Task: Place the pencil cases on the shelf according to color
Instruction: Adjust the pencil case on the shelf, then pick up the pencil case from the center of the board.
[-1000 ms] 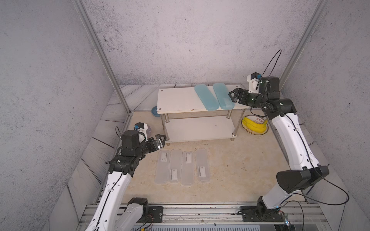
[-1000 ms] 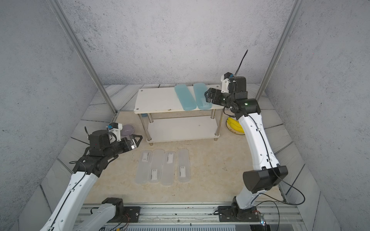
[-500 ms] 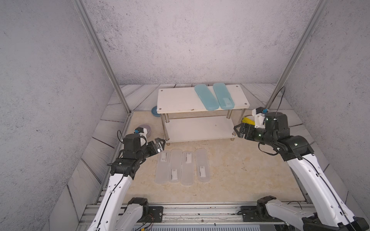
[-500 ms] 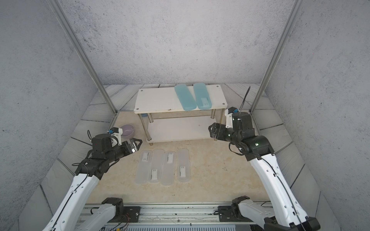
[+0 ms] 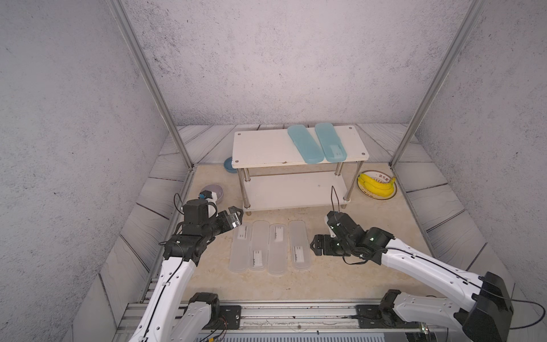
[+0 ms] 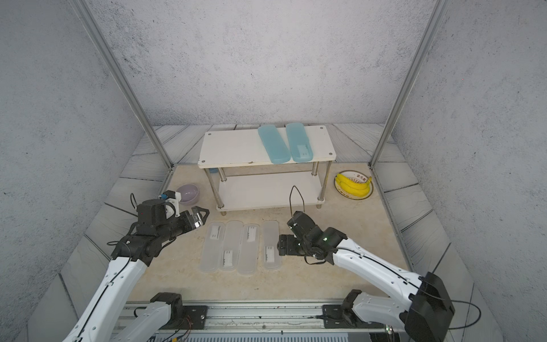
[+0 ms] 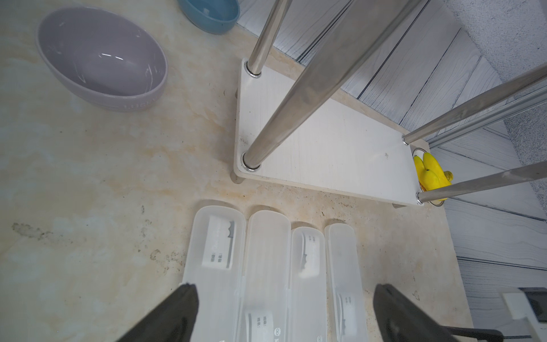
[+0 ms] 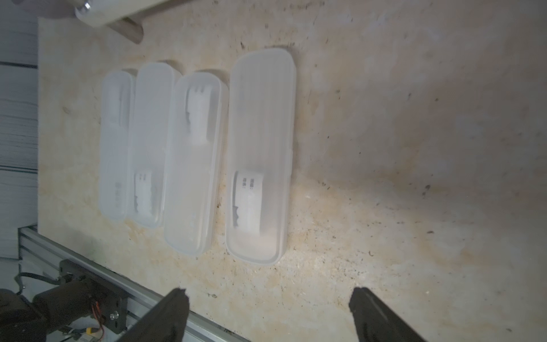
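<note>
- Four long, flat, round-ended frosted white plastic pencil cases (image 5: 257,250) (image 6: 229,245) lie in one tight row on the beige marble-look tabletop (image 5: 370,213), just in front of the shelf, long sides touching or nearly so.
- Each white case shows a small white label. The labels alternate from far end to near end along the row.
- Rightmost white case (image 5: 300,248) (image 8: 260,148) sits a hair apart from its neighbour. The right wrist view is blurry.
- Two translucent teal-blue plastic pencil cases (image 5: 305,143) (image 6: 273,143) lie flat, side by side, on the right half of the shelf's top board. The right-hand one carries a white label.
- Shelf is a two-tier rack of white rectangular boards on chrome tube legs (image 5: 260,148) (image 6: 231,151) (image 7: 325,148).
- Right gripper (image 5: 315,247) (image 6: 281,245) (image 8: 268,292) is well above the tabletop, to the right of the rightmost white case. Its jaws are spread wide, holding nothing, with only tabletop between the fingers in the wrist view.
- Left gripper (image 5: 235,216) (image 6: 201,217) (image 7: 285,288) is high above the tabletop, well clear of the leftmost white case (image 5: 241,247) (image 7: 216,251). Its jaws are wide apart, nothing gripped. It doesn't touch the case.
- Round lilac-grey ceramic bowl (image 5: 211,191) (image 6: 188,194) (image 7: 100,59) stands left of the shelf, behind the left gripper.
- Round blue ceramic bowl (image 5: 228,164) (image 7: 210,13) is by the shelf's back-left leg, partly hidden.
- Yellow bananas (image 5: 376,185) (image 6: 353,185) lie on a round plate right of the shelf.
</note>
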`<state>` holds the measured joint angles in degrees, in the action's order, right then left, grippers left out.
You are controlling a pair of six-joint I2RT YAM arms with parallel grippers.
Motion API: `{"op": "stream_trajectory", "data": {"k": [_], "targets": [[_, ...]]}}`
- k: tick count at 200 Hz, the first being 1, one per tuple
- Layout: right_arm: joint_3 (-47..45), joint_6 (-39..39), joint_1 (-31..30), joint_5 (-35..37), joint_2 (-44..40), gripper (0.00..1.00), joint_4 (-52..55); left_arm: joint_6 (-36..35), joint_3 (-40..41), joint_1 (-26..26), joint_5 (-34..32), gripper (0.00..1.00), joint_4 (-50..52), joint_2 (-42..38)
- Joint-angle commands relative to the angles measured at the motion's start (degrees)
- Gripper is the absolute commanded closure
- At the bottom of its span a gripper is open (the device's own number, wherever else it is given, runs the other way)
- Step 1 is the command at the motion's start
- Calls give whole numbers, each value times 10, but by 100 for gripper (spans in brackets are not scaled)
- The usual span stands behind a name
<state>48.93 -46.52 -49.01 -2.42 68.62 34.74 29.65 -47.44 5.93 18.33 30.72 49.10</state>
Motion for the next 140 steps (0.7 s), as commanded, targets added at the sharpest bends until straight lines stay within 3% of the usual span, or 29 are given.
{"op": "stream_trajectory", "data": {"k": [1, 58, 140], "targets": [[17, -23, -33, 11, 51, 6, -40, -3, 7, 2, -4, 1, 6, -12], [104, 1, -87, 28, 224, 1, -4, -15, -8, 3, -8, 1, 24, -20], [183, 32, -93, 115, 341, 0, 110, 1, -5, 4, 11, 1, 12, -18]]}}
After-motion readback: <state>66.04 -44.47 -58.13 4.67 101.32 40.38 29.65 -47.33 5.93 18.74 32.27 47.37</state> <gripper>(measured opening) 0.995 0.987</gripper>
